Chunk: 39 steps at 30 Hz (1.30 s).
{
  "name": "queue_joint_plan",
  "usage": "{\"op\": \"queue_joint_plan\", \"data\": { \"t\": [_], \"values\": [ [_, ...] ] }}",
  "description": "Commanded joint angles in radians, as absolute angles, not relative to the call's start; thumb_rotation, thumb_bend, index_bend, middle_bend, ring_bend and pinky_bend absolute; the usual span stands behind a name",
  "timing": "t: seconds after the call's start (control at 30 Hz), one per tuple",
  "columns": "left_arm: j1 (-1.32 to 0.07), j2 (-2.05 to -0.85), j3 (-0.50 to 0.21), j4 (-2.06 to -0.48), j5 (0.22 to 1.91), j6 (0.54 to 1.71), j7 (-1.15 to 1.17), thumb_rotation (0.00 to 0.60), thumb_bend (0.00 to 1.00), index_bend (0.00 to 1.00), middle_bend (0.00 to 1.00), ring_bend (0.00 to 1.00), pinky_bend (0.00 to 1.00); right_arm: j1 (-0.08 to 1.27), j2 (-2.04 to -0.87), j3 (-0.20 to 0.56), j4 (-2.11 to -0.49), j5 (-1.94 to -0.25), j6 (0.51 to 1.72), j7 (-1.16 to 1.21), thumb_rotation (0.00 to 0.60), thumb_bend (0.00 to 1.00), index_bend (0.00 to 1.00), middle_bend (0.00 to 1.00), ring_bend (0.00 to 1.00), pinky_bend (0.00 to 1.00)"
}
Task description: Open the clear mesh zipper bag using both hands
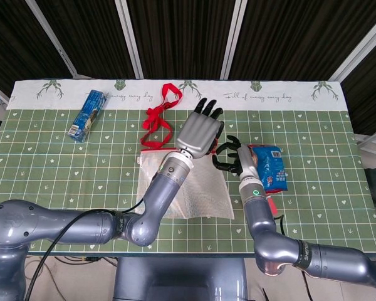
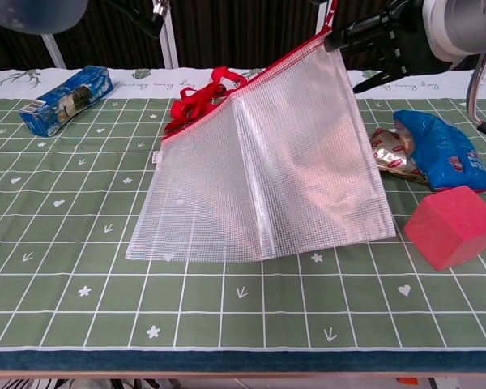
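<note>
The clear mesh zipper bag [image 2: 259, 162] with a red zipper edge stands tilted, its lower edge on the table and its top right corner raised. In the head view the bag [image 1: 188, 188] lies under my left forearm. My left hand [image 1: 200, 132] holds the raised corner up by its red pull, fingers stretched out and palm hidden. The red zipper pull [image 2: 334, 10] rises out of the chest frame towards it. My right hand [image 1: 230, 157], also seen as the dark fingers [image 2: 381, 44], curls against that same corner and is still open.
A red strap [image 2: 196, 101] lies behind the bag. A blue box [image 2: 65, 99] sits at the far left. To the right are a blue snack packet [image 2: 441, 150], a silver and red wrapper [image 2: 393, 158] and a pink cube [image 2: 456, 225].
</note>
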State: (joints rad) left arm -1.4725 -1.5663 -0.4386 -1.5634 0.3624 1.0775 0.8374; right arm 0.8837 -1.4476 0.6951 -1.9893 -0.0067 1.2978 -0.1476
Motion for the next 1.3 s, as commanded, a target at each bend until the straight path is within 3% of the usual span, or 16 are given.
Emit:
{"op": "queue_joint_plan", "data": {
  "t": [0.03,1.3],
  "values": [
    [-1.468,-1.562,-0.433,-1.567,0.360,1.077,0.836,0.600,0.46,0.59,0.18,0.00,0.00,0.882,-1.443,0.704,-1.997,-0.006,1.296,-0.143,0.600,0.54,0.62,0.11,0.00,0.20],
    [-1.374,-1.484,-0.352,-1.622,0.371,1.086,0.794,0.600,0.46,0.60,0.18,0.00,0.00,0.857,-1.357,0.799,-2.059,0.061,1.274,-0.073,0.600,0.57,0.65,0.13,0.00,0.20]
  ]
}}
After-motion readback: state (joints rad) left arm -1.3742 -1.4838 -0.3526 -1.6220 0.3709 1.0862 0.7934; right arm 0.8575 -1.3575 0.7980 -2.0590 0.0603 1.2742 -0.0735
